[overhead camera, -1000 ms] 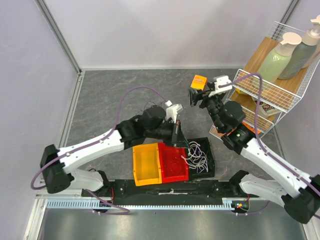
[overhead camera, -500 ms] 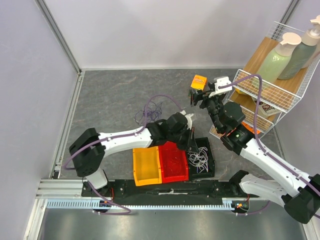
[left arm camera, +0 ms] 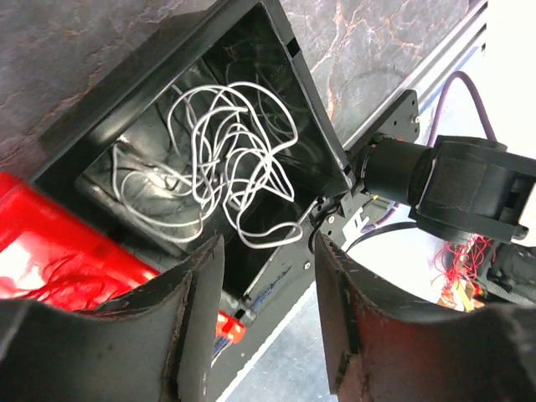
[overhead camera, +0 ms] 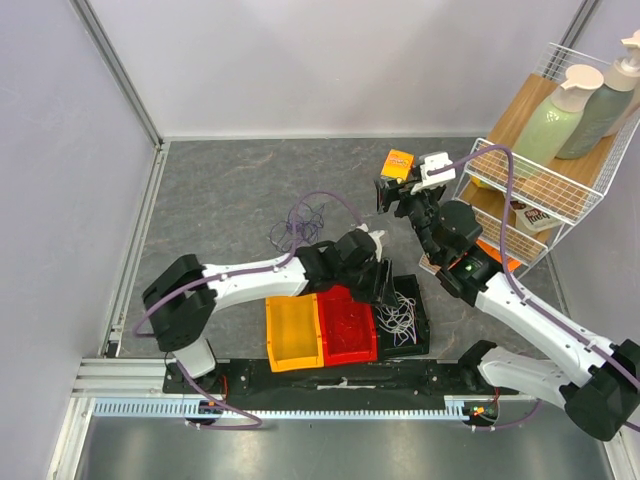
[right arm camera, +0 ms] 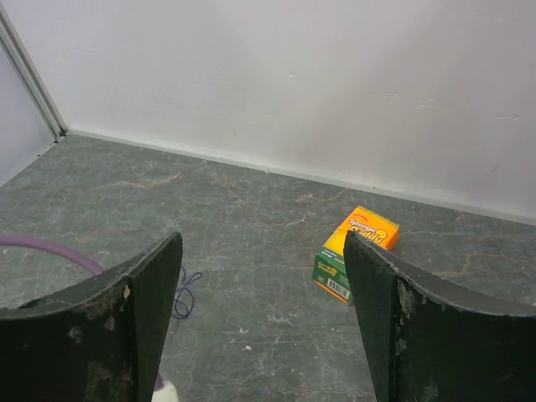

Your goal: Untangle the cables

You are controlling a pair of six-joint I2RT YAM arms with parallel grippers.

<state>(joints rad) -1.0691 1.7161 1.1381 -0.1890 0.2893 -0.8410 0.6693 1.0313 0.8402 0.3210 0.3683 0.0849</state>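
Observation:
A tangle of white cables point(left arm camera: 226, 159) lies inside the black bin point(left arm camera: 314, 126), seen from above as white cables point(overhead camera: 400, 315) in the black bin point(overhead camera: 422, 325). My left gripper point(left arm camera: 268, 247) hovers just over that bin's near edge, open with nothing between its fingers; from above the left gripper point(overhead camera: 385, 283) is at the bin's left side. Thin red cables point(left arm camera: 50, 285) rest in the red bin point(overhead camera: 347, 325). A purple cable pile point(overhead camera: 300, 220) lies on the table. My right gripper point(right arm camera: 261, 243) is open and empty, held high over the table; from above the right gripper point(overhead camera: 395, 195) is near the back right.
A yellow bin point(overhead camera: 292, 332) stands left of the red one. An orange and green sponge box point(overhead camera: 400, 162) lies on the table, in the right wrist view as the sponge box point(right arm camera: 356, 251). A wire rack point(overhead camera: 545, 150) with bottles stands at the right.
My left arm has swung lower and to the right, over the black bin, and its jaws have gone from shut to open. The right arm has barely moved.

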